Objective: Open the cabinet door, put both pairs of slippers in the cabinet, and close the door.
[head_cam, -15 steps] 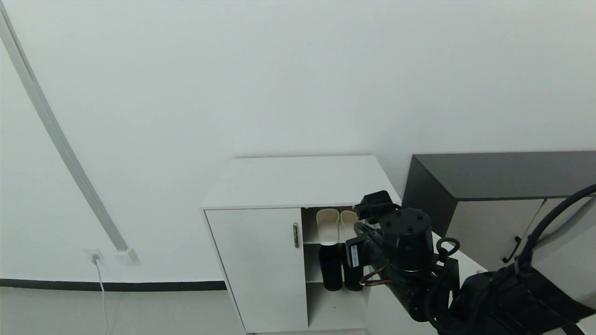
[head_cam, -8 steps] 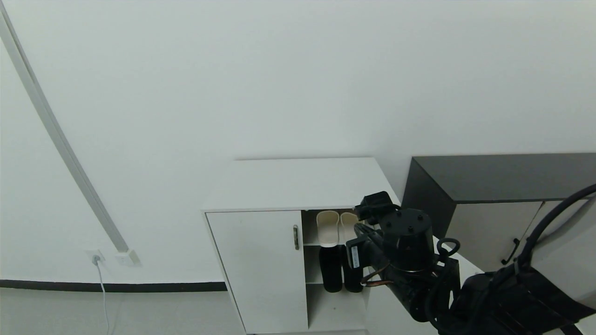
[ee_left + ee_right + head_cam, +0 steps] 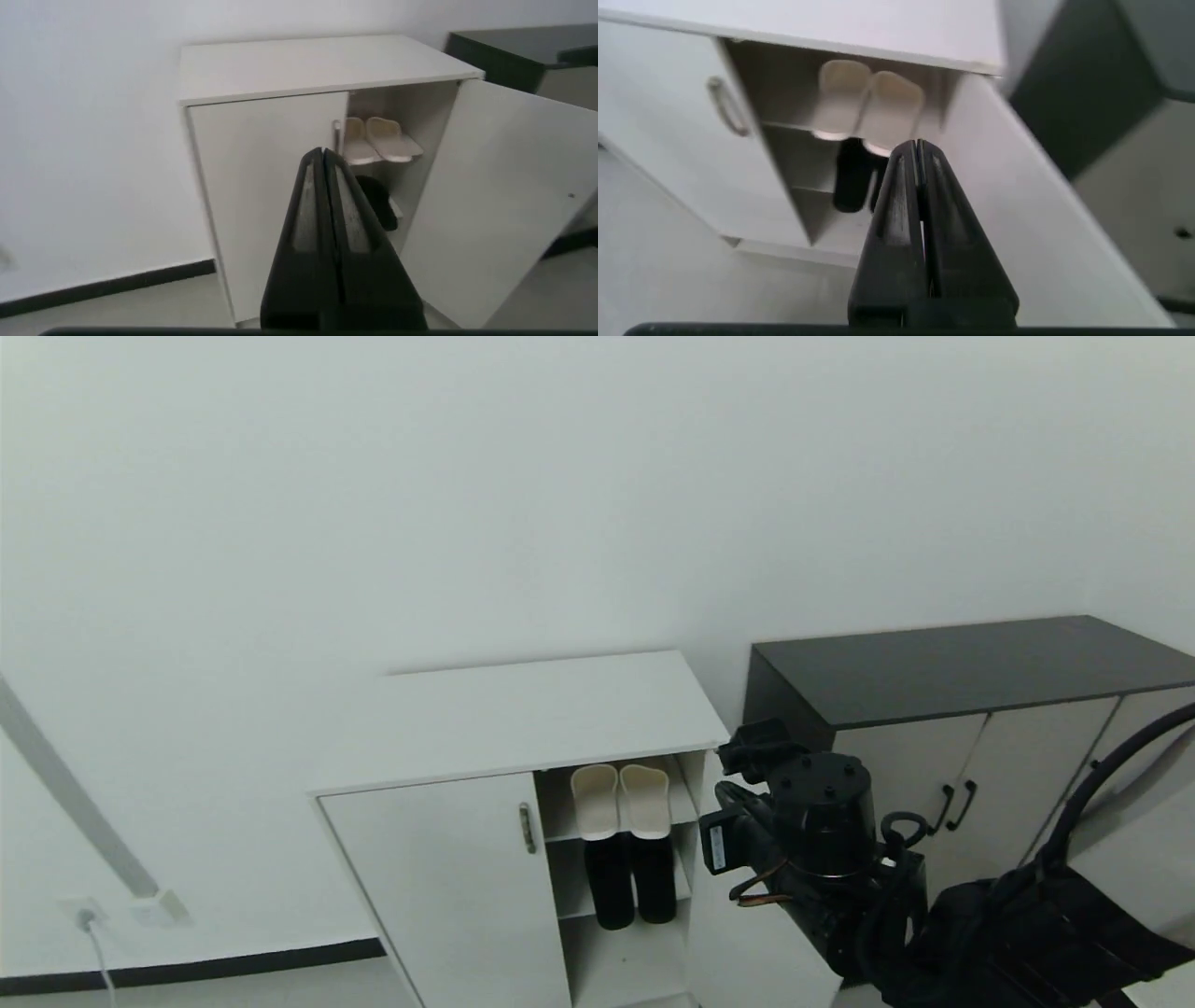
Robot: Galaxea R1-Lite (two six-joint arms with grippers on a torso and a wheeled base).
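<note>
Nearest me, my left gripper has its fingers pressed together with nothing between them, hanging in front of the white cabinet. My right gripper is likewise closed and empty, just off the open compartment. The left wrist view gives me the broad face of the right door, swung wide toward me; in the head view the right arm covers most of it. The left door is closed. Inside, the beige slippers lie side by side on the top shelf, the black slippers directly beneath on the middle shelf. The head view adds a dark-topped sideboard just right of the cabinet, against the far wall.
</note>
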